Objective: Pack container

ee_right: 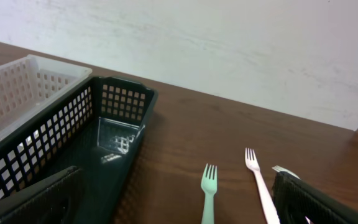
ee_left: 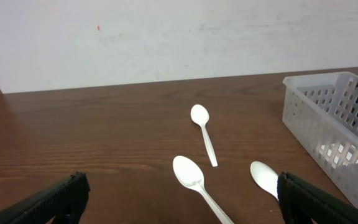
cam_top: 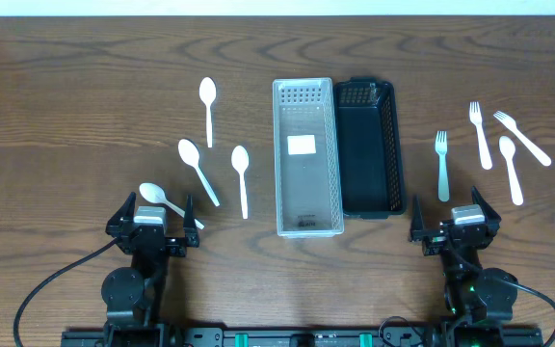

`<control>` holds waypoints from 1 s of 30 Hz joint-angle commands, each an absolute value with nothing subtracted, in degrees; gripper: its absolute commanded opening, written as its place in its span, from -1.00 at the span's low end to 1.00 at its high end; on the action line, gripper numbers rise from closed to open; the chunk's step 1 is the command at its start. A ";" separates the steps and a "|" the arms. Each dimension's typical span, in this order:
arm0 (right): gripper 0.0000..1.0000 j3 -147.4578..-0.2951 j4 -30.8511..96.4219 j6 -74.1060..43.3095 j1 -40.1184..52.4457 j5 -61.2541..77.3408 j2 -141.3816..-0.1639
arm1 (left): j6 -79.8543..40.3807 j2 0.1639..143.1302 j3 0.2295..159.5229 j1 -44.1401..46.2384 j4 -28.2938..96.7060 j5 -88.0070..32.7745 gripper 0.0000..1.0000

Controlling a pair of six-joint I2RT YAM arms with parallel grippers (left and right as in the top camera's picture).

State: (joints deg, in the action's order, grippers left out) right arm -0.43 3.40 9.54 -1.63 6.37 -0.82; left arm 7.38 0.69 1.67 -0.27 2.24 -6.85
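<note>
Two baskets stand side by side at the middle of the frame: a clear basket (cam_top: 306, 198) and, touching its right wall, a black basket (cam_top: 369, 169). A white label (cam_top: 302, 145) lies on the clear basket's floor.

Left of them we count four white spoons. The top spoon (cam_top: 208, 108) is highest in the frame, the middle spoon (cam_top: 198, 169) lies tilted below it, and the inner spoon (cam_top: 242, 178) sits nearest the clear basket. The low spoon (cam_top: 165, 200) is at the lower left, its handle partly hidden by the left gripper (cam_top: 156, 214).

Right of the baskets we see a green fork (cam_top: 441, 166) near the black basket. Farther right are a white fork (cam_top: 480, 135) and a slanted fork (cam_top: 521, 138). A fourth utensil (cam_top: 511, 172) lies below that one, and we can see that it is a white spoon.

Both grippers sit at the lower edge of the worktop (cam_top: 66, 67). The left gripper has its fingers spread wide and grips nothing. The right gripper (cam_top: 455, 220), just below the green fork, is likewise spread wide with nothing between its fingers.
</note>
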 commanded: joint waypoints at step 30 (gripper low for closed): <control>0.98 -42.65 27.79 9.10 -9.52 3.55 -27.73 | 7.46 0.23 0.23 -0.47 3.33 -6.87 0.96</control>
State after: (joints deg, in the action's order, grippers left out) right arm -34.46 24.10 8.16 -7.35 2.35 -20.49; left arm 7.35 0.67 1.67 -0.27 2.24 -6.83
